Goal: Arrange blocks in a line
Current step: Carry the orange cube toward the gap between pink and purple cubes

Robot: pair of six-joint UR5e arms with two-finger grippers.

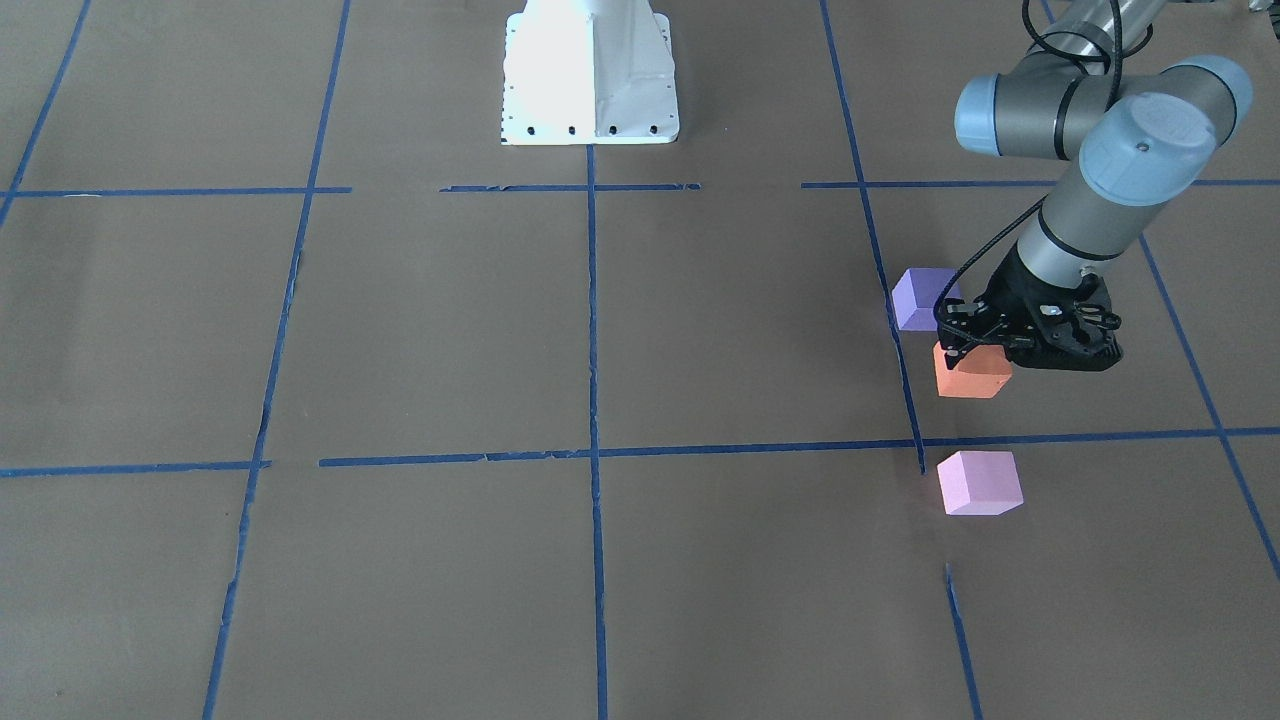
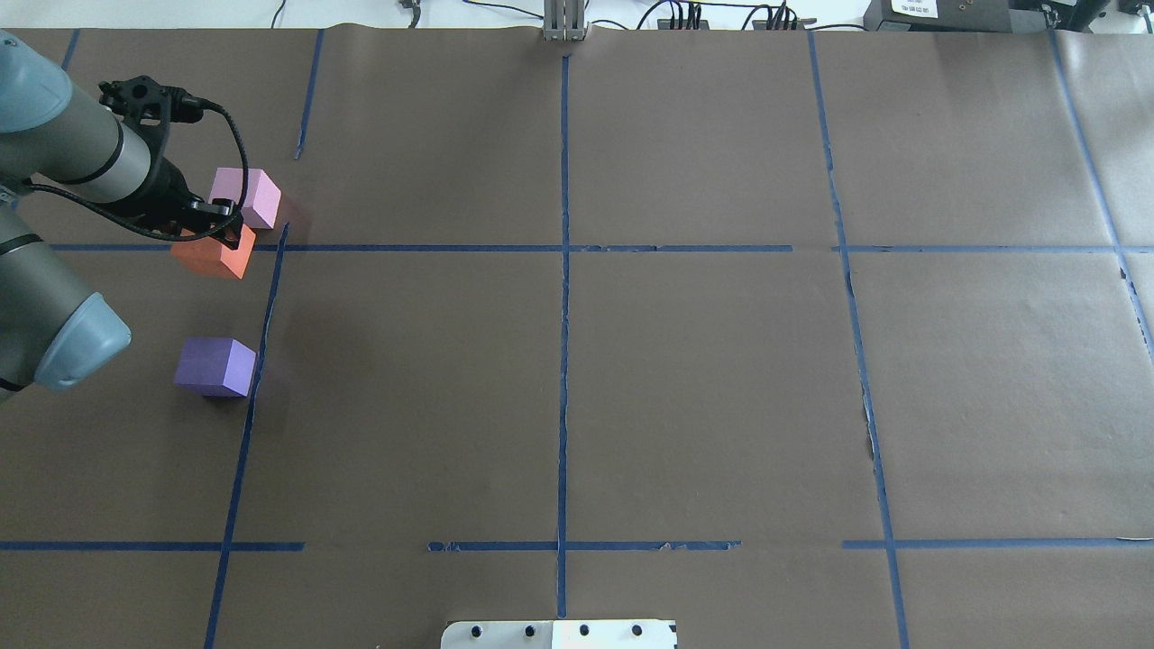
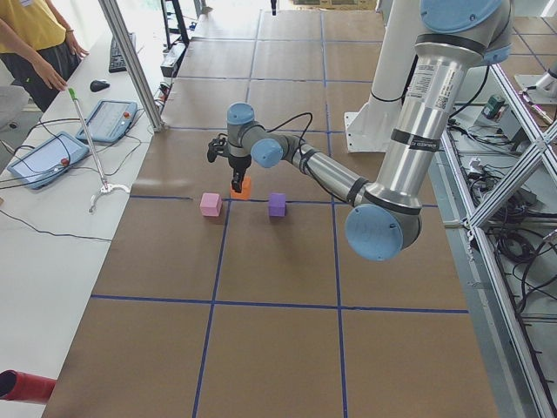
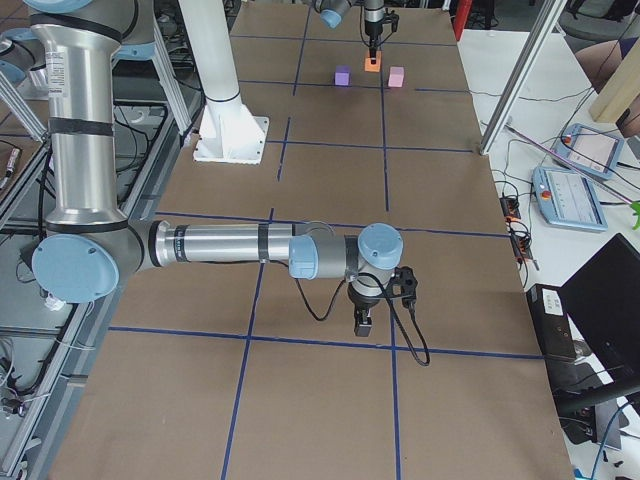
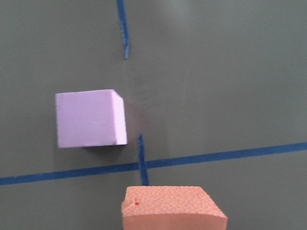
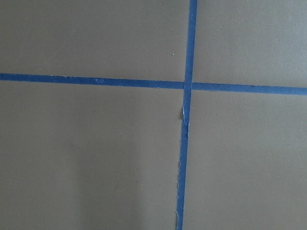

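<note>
My left gripper is shut on the orange block at the table's left side; the block hangs above the paper. The orange block fills the bottom of the left wrist view. The light pink block lies just beyond it, farther from the robot. The purple block lies nearer the robot. The three stand in a rough row. My right gripper hangs over bare paper far from the blocks; I cannot tell whether it is open or shut.
Brown paper with a grid of blue tape lines covers the table. The white robot base stands at the near middle edge. An operator and tablets are at a side table beyond the far edge.
</note>
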